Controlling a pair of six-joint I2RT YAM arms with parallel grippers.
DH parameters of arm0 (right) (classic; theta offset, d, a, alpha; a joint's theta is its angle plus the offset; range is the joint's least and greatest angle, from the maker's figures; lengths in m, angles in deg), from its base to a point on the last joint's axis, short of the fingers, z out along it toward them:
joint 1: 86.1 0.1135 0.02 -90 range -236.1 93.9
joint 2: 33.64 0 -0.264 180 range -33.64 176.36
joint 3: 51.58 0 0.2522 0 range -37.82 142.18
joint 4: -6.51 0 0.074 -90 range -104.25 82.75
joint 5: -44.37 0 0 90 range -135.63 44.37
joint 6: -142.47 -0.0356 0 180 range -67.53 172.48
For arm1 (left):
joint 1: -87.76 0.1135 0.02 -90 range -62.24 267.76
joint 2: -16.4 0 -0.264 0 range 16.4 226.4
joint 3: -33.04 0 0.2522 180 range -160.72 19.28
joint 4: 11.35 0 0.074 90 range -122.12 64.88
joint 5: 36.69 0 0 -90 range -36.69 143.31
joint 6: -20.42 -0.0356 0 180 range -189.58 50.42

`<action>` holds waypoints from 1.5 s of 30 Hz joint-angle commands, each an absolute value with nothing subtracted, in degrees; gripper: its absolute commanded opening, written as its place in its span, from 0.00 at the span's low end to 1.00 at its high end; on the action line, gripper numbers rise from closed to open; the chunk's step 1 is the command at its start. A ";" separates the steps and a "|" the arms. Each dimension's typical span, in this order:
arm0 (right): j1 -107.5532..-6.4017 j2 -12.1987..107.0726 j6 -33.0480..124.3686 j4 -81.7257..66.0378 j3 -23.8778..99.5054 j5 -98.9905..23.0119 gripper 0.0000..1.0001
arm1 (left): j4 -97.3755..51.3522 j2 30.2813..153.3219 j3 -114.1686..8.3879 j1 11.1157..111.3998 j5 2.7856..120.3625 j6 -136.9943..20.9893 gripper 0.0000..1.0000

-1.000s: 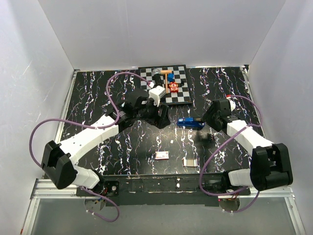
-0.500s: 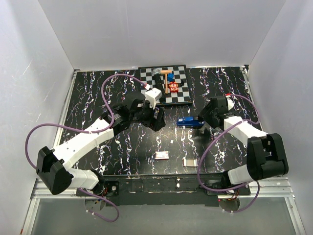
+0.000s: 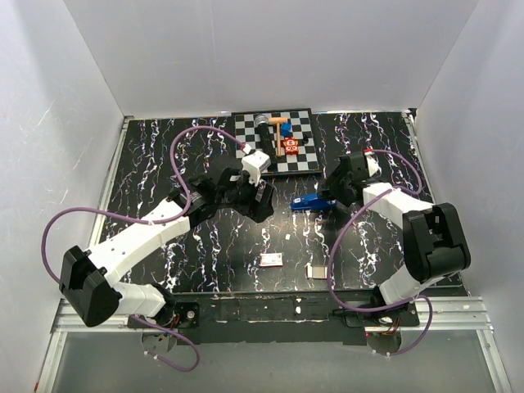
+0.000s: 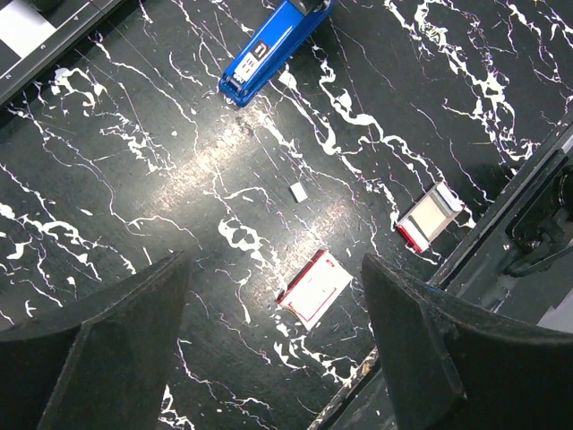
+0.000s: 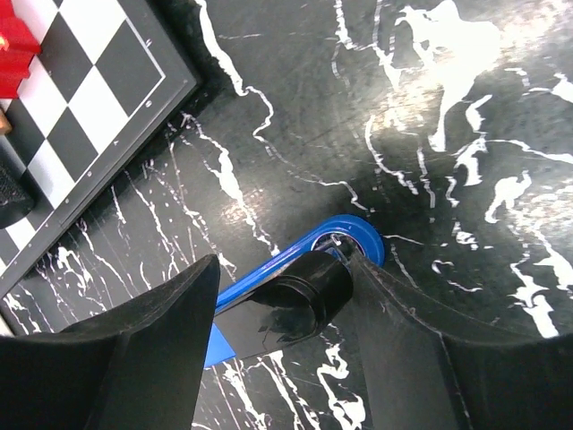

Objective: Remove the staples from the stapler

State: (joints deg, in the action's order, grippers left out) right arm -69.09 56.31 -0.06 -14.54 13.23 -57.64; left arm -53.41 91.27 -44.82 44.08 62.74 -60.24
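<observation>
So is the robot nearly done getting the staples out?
Not nearly. Done: nothing yet; the stapler lies on the table and looks shut. In hand: the right gripper, partly open, straddles its back end. Left: grip it, open it, take the staples out. The left gripper hangs open nearby, holding nothing.

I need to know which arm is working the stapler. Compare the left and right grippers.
The right gripper straddles the rounded end of the blue stapler; the left gripper has nothing between its fingers. Seen from above, the right gripper sits at the stapler's right end, while the left gripper stands apart from it, off its left end. The left one's jaws are wide open, the right one's only partly, and neither plainly grips anything.
</observation>
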 commanded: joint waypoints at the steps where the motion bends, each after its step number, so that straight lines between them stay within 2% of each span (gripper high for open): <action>1: -66.51 58.28 0.00 -13.40 17.19 -58.46 0.66 | -54.03 88.20 -43.74 43.81 61.66 -61.93 0.77; 11: -60.97 65.58 2.47 -14.54 25.80 -55.21 0.57 | -53.15 87.59 -42.07 43.81 61.23 -62.02 0.77; 23: -55.96 68.58 2.03 -14.81 31.26 -53.37 0.54 | -52.10 87.15 -39.87 43.81 59.03 -62.11 0.78; 29: -56.22 62.70 5.36 -16.38 29.86 -57.31 0.67 | -51.22 88.81 -39.96 43.81 59.02 -62.55 0.79; 32: -56.83 58.57 7.73 -17.35 28.19 -59.77 0.71 | -51.13 90.92 -41.10 43.81 59.55 -62.64 0.79; 37: -58.59 50.39 11.25 -17.80 23.45 -62.07 0.72 | -50.17 94.44 -43.12 43.81 59.64 -62.99 0.82; 39: -59.47 46.79 12.30 -18.14 21.17 -62.07 0.72 | -49.46 95.93 -43.74 43.81 59.38 -63.25 0.90; 44: -59.82 38.00 16.69 -18.85 16.94 -62.59 0.72 | -47.79 100.76 -46.37 43.81 59.03 -65.36 0.93; 45: -59.83 36.86 17.40 -19.46 16.41 -62.59 0.72 | -47.27 101.64 -46.98 43.81 59.11 -65.80 0.98</action>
State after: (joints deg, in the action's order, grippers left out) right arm -59.84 41.82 12.58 -18.14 18.38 -60.92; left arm -50.13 99.57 -43.29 44.08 59.68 -63.28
